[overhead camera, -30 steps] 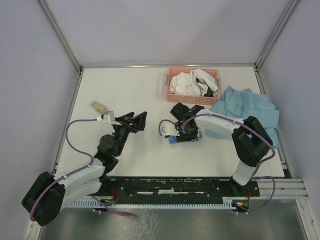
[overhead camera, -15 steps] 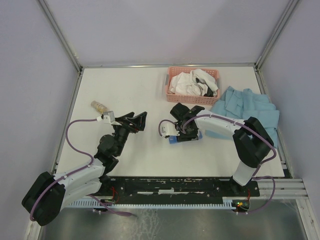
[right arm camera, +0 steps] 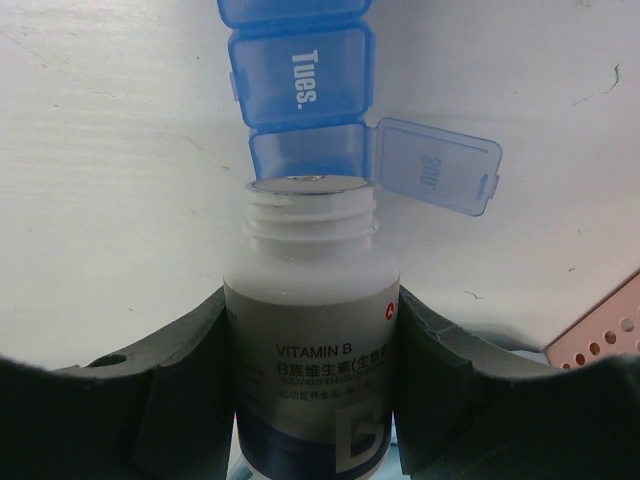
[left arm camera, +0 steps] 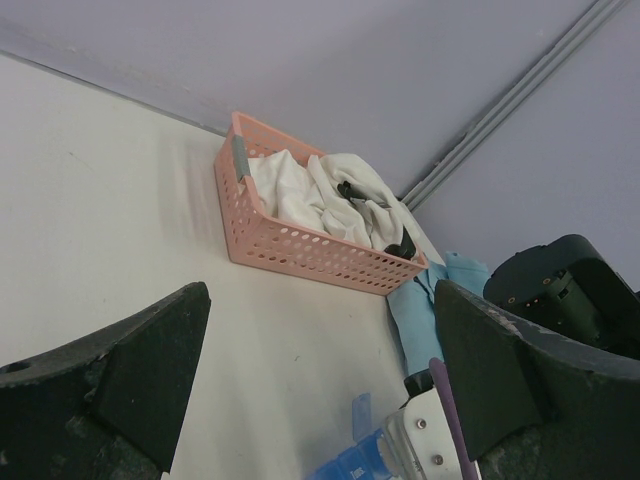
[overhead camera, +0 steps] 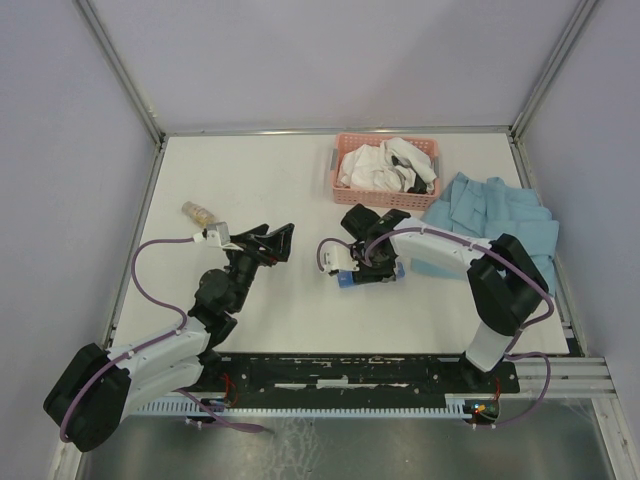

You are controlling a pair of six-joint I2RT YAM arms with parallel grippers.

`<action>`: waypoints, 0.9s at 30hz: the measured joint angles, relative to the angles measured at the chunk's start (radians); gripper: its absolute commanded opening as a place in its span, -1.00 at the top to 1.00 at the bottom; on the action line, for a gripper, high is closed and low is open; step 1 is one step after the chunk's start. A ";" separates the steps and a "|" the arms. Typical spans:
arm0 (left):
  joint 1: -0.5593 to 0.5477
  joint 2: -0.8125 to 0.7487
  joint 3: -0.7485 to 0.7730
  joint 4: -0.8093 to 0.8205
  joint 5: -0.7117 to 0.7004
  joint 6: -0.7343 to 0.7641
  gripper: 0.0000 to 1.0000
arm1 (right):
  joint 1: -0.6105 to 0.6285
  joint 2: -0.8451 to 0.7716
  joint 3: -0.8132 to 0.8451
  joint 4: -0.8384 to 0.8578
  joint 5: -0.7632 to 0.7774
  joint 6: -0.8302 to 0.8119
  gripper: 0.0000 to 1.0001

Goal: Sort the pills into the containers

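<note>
The blue pill-organiser strip point(right arm camera: 300, 90) lies on the white table, and also shows in the top view point(overhead camera: 350, 280) and at the bottom of the left wrist view point(left arm camera: 350, 465). Its end compartment point(right arm camera: 305, 155) has its lid point(right arm camera: 435, 165) flipped open. My right gripper point(right arm camera: 312, 310) is shut on a white uncapped Vitamin B bottle point(right arm camera: 312, 350), tipped with its mouth right at that open compartment. In the top view it sits over the strip point(overhead camera: 365, 262). No loose pills show. My left gripper point(left arm camera: 320, 370) is open and empty, left of the strip point(overhead camera: 262, 240).
A pink slotted basket point(overhead camera: 385, 168) of white cloth stands at the back and shows in the left wrist view point(left arm camera: 300, 240). Blue cloths point(overhead camera: 490, 225) lie at the right. A small clear bottle with tan contents point(overhead camera: 198, 212) lies at the left edge.
</note>
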 measured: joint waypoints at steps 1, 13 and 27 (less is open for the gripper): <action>0.000 0.000 0.000 0.000 0.000 0.000 -0.99 | 0.000 0.000 0.002 -0.002 -0.004 0.000 0.99; 0.000 0.000 0.000 0.000 0.000 0.000 -0.99 | 0.011 0.001 -0.006 0.011 0.016 -0.004 0.99; 0.000 -0.002 0.000 0.000 -0.006 0.000 -0.99 | 0.026 -0.006 -0.016 0.031 0.066 -0.012 0.99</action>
